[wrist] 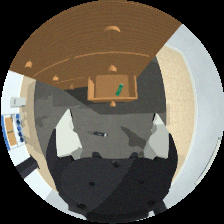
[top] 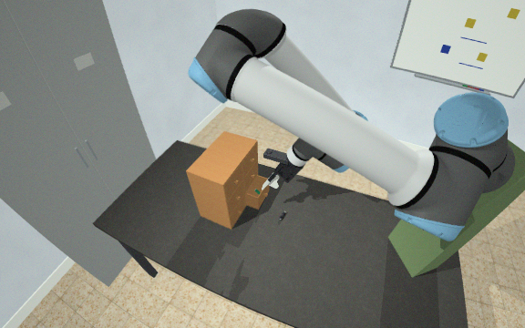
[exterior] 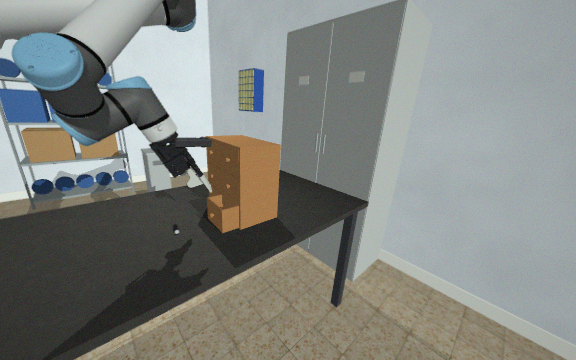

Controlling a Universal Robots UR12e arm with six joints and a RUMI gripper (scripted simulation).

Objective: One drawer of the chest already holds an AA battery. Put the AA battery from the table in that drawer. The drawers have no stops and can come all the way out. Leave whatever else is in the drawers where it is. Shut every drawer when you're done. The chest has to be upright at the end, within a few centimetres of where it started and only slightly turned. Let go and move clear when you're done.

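Observation:
The orange chest [top: 210,196] [exterior: 260,185] [wrist: 90,40] stands upright. One bottom drawer [top: 256,201] [exterior: 230,219] [wrist: 125,99] is pulled out; the other drawers look shut. A green battery [top: 257,191] [wrist: 119,90] lies in the open drawer, hidden by its walls in the exterior view. A dark battery [top: 283,215] [exterior: 176,230] [wrist: 100,134] with a light end lies on the table, out in front of the chest. My gripper [top: 270,185] [exterior: 201,187] [wrist: 113,111] is open and empty, tilted toward the chest, above and just in front of the open drawer.
The dark table [top: 326,255] [exterior: 93,250] carries the chest near one end. A grey cabinet [top: 62,114] [exterior: 348,110] stands behind the chest. The arm's green base [top: 422,251] is at the opposite end. Upper drawer knobs stick out close to the gripper.

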